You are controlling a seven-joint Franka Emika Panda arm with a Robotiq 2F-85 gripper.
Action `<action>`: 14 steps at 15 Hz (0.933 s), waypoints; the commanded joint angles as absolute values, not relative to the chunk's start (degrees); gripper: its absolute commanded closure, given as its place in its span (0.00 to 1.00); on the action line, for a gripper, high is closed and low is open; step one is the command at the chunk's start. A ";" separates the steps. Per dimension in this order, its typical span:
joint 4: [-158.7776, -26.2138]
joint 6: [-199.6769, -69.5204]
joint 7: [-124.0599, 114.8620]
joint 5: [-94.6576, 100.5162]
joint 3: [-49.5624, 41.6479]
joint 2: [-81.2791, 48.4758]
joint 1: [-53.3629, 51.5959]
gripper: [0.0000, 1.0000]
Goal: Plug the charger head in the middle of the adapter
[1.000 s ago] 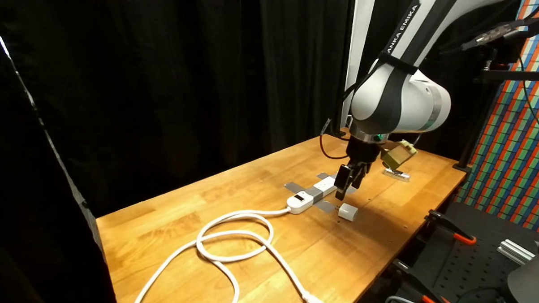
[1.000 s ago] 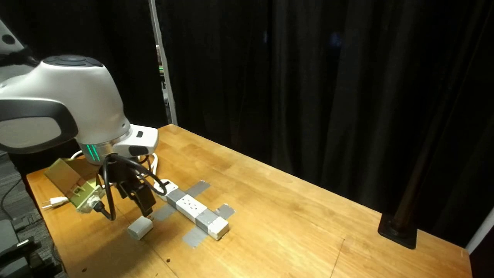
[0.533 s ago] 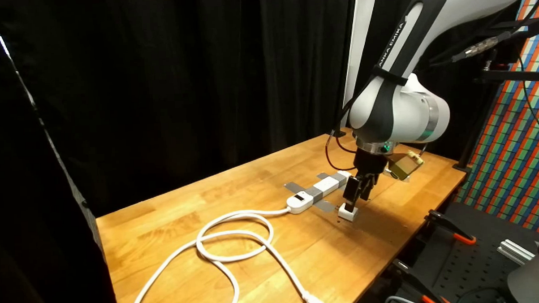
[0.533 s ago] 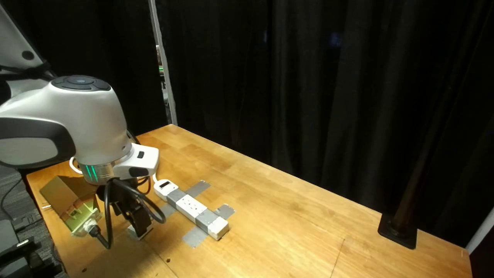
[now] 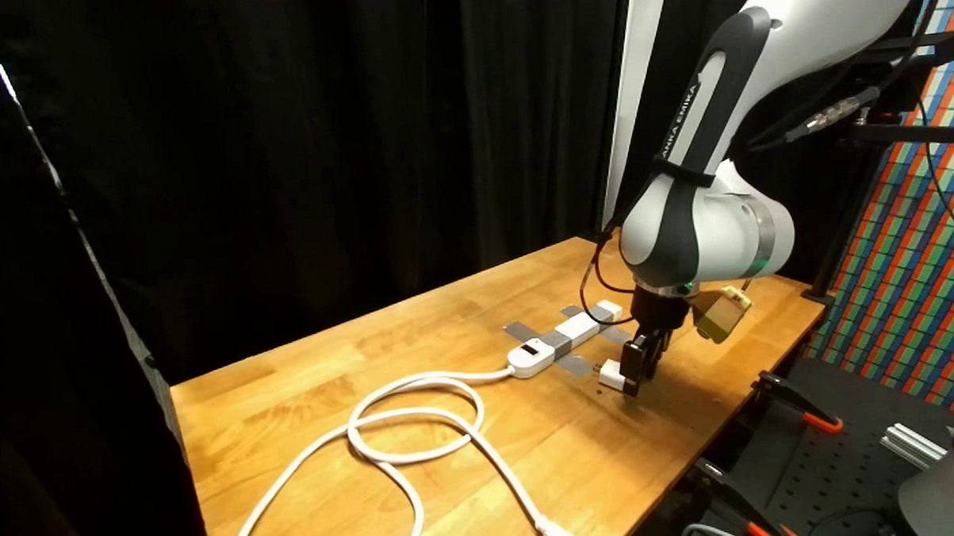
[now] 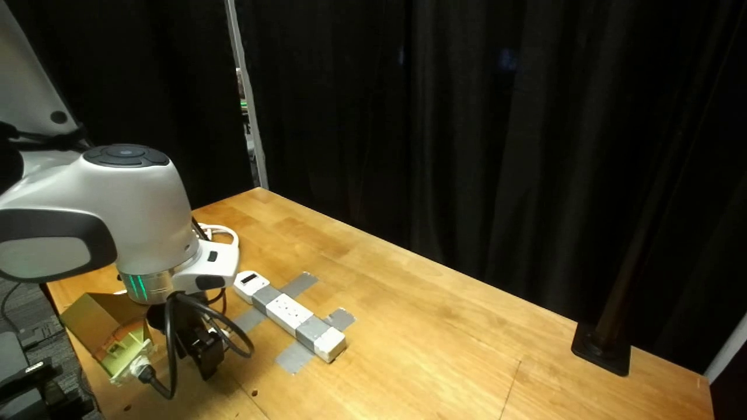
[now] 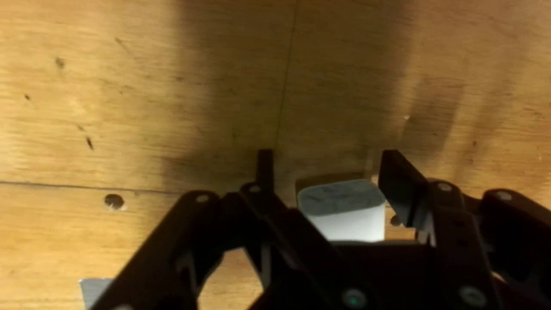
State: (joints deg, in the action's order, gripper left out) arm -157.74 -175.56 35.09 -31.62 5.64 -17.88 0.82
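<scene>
Claw (image 7: 328, 165) has lowered since last look, fingers (image 7: 401, 187) apart; charger head (image 7: 344, 209) lies between them, nearer the right one in wrist view, seemingly unclamped.

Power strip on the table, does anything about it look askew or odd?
Yes, the gray tape: two bands cross the power strip and run onto the wooden table on both sides, which looks improvised, probably meant to stop it sliding. No clear damage shows.
</scene>
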 commanded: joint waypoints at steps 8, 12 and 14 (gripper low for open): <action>-155.40 -182.88 26.63 -18.86 -3.43 -23.63 -8.79 0.00; -153.70 -176.68 17.73 -4.30 -8.34 -22.68 -11.50 0.28; -152.73 -173.87 14.81 0.00 -7.70 -21.47 -10.20 0.44</action>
